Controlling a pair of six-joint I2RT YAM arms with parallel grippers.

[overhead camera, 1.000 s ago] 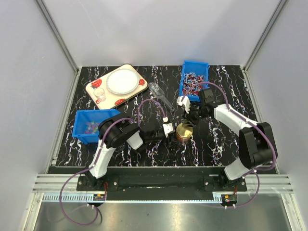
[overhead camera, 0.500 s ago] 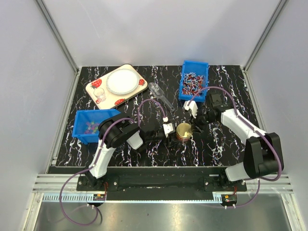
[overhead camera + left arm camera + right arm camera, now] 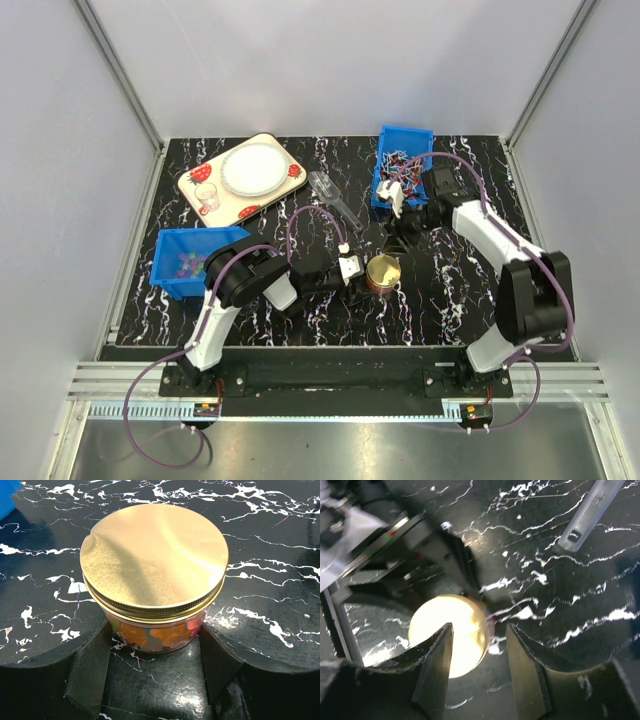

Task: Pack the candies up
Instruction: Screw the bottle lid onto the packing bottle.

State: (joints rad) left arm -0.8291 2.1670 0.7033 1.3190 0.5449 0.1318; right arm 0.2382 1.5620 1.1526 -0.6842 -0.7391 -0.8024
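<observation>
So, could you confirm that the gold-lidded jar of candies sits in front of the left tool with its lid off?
Not quite: the gold lid is on the jar, covering its mouth, as the left wrist view shows. The rest holds: the jar, with candies visible through the glass, sits in front of the left tool.

The black table (image 3: 440, 300) carries white marble-like veining. At its centre a round clear glass jar (image 3: 155, 630) wears a shiny gold metal lid (image 3: 152, 557); orange, yellow, green and pink candies (image 3: 160, 634) show through its wall. At nine o'clock a blue plastic bin (image 3: 170, 268) holds multicoloured beads. At one o'clock a second blue plastic bin (image 3: 417, 137) holds red, white and dark wrapped sweets. At eleven o'clock a cream tray with red strawberry prints (image 3: 200, 180) bears a white round plate (image 3: 253, 168).
</observation>
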